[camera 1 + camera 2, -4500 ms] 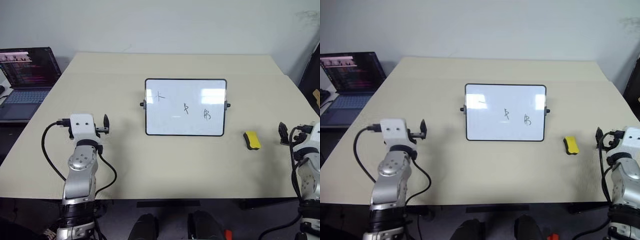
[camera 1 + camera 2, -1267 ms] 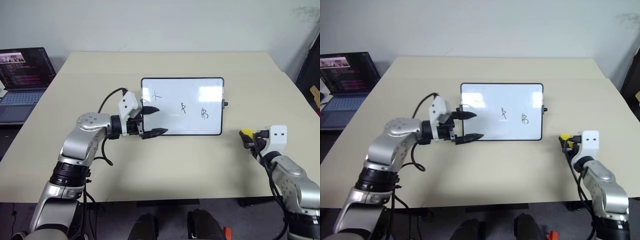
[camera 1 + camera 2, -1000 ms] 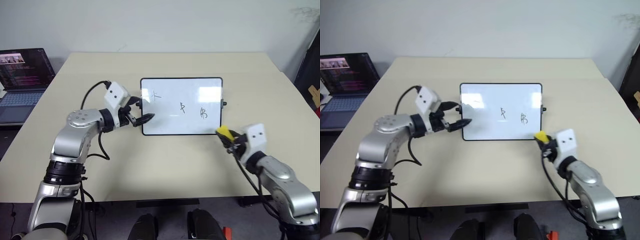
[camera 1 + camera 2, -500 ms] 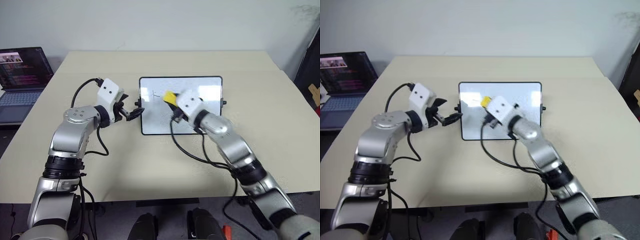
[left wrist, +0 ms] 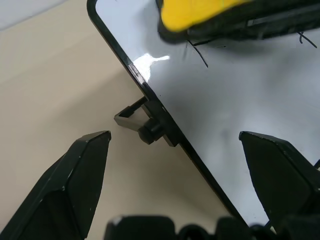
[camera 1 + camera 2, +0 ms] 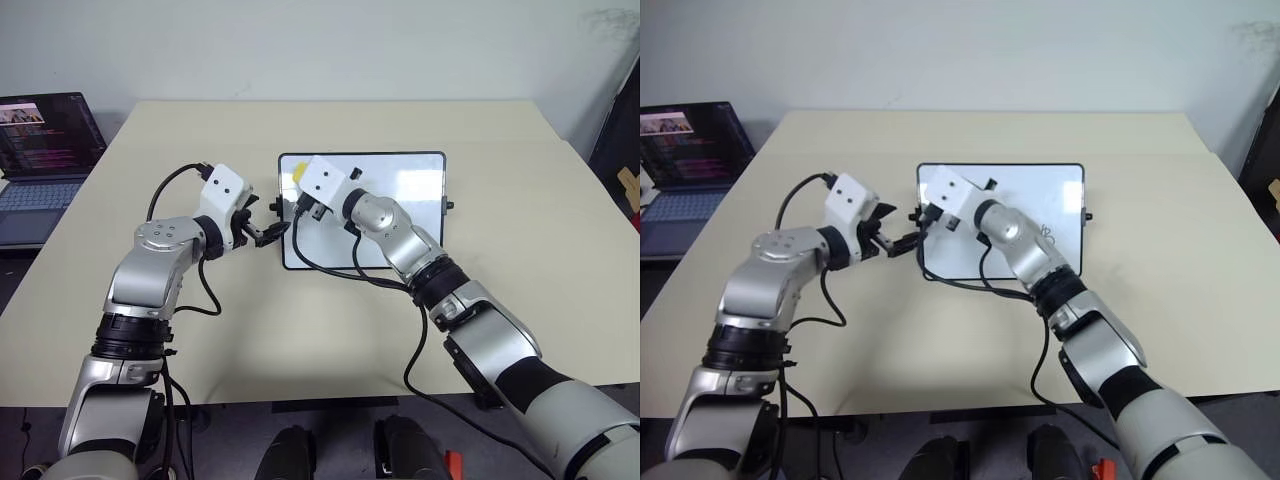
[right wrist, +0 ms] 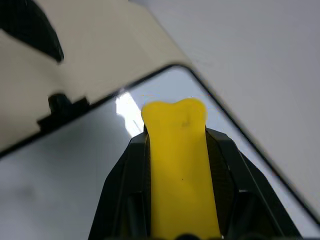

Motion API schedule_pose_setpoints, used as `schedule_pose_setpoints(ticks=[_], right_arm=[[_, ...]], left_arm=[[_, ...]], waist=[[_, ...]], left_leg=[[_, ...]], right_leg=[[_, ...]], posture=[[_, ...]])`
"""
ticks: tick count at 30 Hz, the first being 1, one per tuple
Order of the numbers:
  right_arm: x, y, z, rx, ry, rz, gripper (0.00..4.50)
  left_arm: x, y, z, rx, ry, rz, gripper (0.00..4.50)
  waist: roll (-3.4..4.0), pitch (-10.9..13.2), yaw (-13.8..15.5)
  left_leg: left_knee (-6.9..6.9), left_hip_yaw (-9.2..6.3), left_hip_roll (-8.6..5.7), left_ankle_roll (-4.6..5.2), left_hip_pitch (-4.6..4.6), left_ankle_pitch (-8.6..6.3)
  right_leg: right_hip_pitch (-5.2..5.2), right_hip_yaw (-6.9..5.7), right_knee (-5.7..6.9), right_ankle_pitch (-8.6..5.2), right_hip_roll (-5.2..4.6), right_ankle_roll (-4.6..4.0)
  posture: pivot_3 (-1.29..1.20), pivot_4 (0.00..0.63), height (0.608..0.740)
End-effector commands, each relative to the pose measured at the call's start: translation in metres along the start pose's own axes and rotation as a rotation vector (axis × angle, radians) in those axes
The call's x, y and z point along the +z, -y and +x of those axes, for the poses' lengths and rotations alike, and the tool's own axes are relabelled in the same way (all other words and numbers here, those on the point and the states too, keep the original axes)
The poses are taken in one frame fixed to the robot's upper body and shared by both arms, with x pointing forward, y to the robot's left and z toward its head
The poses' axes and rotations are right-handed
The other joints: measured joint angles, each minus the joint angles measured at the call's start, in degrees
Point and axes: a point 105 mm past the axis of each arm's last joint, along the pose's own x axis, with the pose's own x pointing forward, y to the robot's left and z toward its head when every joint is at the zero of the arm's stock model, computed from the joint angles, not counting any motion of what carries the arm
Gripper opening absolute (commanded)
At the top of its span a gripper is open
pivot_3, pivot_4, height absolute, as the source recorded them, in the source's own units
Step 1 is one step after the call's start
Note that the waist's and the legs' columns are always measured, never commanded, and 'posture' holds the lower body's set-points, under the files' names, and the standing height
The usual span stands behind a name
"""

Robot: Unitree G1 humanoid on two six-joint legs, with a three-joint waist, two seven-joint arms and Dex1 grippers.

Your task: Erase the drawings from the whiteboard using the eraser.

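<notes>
The whiteboard [image 6: 400, 190] stands at mid-table, tilted back. My right gripper [image 6: 300, 180] is shut on the yellow eraser [image 7: 180, 165], which is held against the board's upper left corner. That arm crosses the board face and hides most of the drawings. One scribble [image 6: 1047, 234] shows at the board's right, and thin dark strokes [image 5: 197, 52] lie just beside the eraser. My left gripper [image 5: 175, 135] is open at the board's left edge. Its fingers [image 5: 65, 190] straddle the small black side knob [image 5: 150, 131] without touching it.
An open laptop [image 6: 50, 150] sits on a separate surface beyond the table's left side. The beige table [image 6: 300, 330] extends all around the board. Black cables hang from both wrists, and the right arm's cable trails over the board's lower part.
My right gripper took the eraser from the table's right side and swung it across to the board's upper left corner. My left gripper came up to the board's left edge and has held there.
</notes>
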Motion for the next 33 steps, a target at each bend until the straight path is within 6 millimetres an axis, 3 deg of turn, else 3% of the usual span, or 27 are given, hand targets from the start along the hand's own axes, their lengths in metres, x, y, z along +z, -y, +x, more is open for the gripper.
schedule_pose_setpoints(ticks=[1,6,12,16,22,25,33], right_arm=[[-0.013,0.002,0.000,0.007,-0.055,0.016,1.17],[-0.040,-0.011,-0.008,0.082,-0.150,0.059,1.17],[-0.055,-0.020,-0.015,0.145,-0.205,0.069,1.16],[-0.052,-0.022,-0.015,0.160,-0.198,0.036,1.16],[-0.027,0.013,-0.007,-0.030,-0.110,-0.040,1.15],[-0.023,0.020,-0.007,-0.070,-0.093,-0.057,1.15],[-0.036,-0.002,-0.007,0.032,-0.136,-0.060,1.15]], left_arm=[[0.016,-0.001,-0.005,0.012,0.051,0.040,4.50],[0.017,0.000,-0.005,0.010,0.054,0.040,4.50],[0.017,0.001,-0.003,0.005,0.059,0.044,4.50],[0.016,0.002,-0.002,0.002,0.059,0.043,4.50],[0.015,0.005,-0.002,-0.007,0.058,0.040,4.50],[0.014,0.007,-0.001,-0.012,0.059,0.036,4.50],[0.013,0.010,0.000,-0.024,0.061,0.032,4.50]], waist=[[0.00,0.0,-0.2],[-0.01,0.0,-0.2],[-0.02,-0.1,-0.2],[-0.02,-0.1,-0.2],[-0.02,-0.1,0.0],[-0.02,-0.1,0.0],[-0.01,-0.1,-0.1]], left_leg=[[0.00,-0.01,0.01,-0.01,0.00,0.00],[0.05,-0.05,0.00,-0.06,0.11,0.04],[0.08,-0.10,-0.01,-0.03,0.20,0.04],[0.17,-0.09,-0.04,0.00,0.30,0.03],[0.36,-0.17,-0.05,-0.03,0.38,0.11],[0.46,-0.19,-0.05,-0.03,0.38,0.14],[0.51,-0.21,-0.02,-0.03,0.31,0.13]], right_leg=[[0.00,-0.01,0.00,0.00,-0.01,0.00],[0.08,-0.02,0.12,0.02,0.00,-0.03],[0.13,-0.04,0.29,0.05,0.01,-0.08],[0.12,-0.01,0.59,0.05,0.01,-0.08],[0.14,-0.03,0.94,0.08,0.04,-0.18],[0.15,-0.04,0.99,0.12,0.06,-0.23],[0.13,-0.05,0.97,0.12,0.06,-0.24]], posture=[[0.00,0.150,0.740],[0.00,0.150,0.740],[0.00,0.150,0.740],[0.00,0.150,0.740],[0.00,0.150,0.740],[0.00,0.150,0.740],[0.00,0.150,0.740]])
